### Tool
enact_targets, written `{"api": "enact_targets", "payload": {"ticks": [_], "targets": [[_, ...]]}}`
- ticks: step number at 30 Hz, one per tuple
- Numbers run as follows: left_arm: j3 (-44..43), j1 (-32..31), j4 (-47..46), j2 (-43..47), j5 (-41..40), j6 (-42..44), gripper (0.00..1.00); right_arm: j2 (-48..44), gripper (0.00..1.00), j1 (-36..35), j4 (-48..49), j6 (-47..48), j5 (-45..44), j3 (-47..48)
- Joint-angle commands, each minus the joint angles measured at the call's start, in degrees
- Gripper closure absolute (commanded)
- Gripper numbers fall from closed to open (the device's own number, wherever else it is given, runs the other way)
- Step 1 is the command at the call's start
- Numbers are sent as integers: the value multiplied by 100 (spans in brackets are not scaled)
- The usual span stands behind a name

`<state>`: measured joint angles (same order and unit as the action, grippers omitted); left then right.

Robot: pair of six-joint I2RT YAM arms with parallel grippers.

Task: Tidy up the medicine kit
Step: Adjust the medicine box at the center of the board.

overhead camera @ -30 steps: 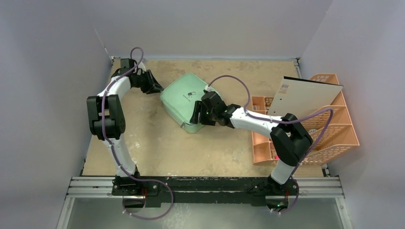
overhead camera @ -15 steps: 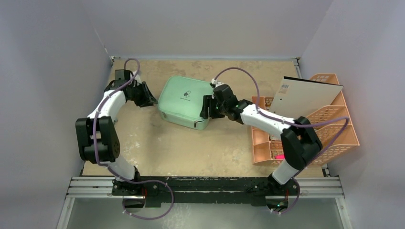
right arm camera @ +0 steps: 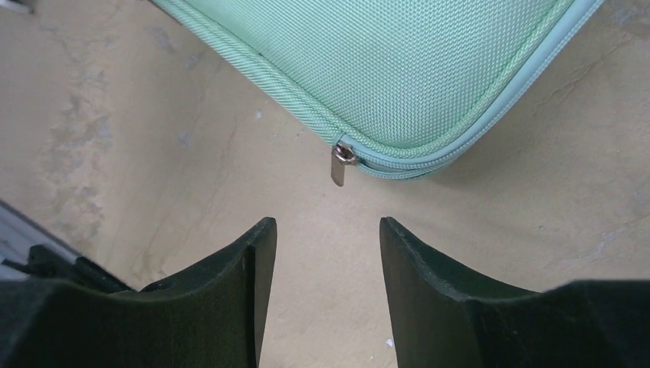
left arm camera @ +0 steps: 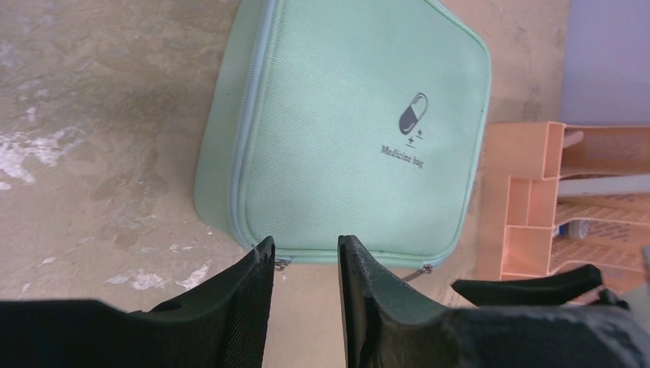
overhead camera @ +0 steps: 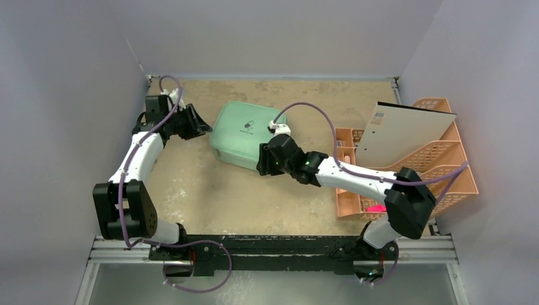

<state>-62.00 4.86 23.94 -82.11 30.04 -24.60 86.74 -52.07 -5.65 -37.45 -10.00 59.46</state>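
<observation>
Right hand [right arm camera: 322, 230] gapes beside the woven, round-cornered medicine kit [right arm camera: 414, 69], apparently apart.

A peach plastic lattice rack [overhead camera: 438, 152] stood at the right edge of the worn tan worktop [overhead camera: 210, 197]. A flat white board [overhead camera: 407, 130] leaned tilted in the rack's far compartments. Something bright pink [overhead camera: 376, 208] lay in its nearest one.

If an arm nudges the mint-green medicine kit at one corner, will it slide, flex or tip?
Likely slides rather than tips: the medicine kit lies flat and low on the table. Its woven fabric shell probably gives slightly under pressure. The small zipper pull dangles free, so it may swing away.
</observation>
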Motion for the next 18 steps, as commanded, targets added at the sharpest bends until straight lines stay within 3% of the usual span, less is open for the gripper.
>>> {"api": "enact_targets", "payload": {"ticks": [1, 7, 18], "targets": [[-5, -3, -184, 30, 717, 107, 66, 418, 46, -262, 58, -292, -1043, 243], [-17, -3, 221, 15, 286, 422, 65, 1125, 46, -493, -253, -511, -1410, 798], [-41, -3, 315, -89, 397, 482, 65, 1696, 51, -668, -737, -555, -2094, 1328]]}}
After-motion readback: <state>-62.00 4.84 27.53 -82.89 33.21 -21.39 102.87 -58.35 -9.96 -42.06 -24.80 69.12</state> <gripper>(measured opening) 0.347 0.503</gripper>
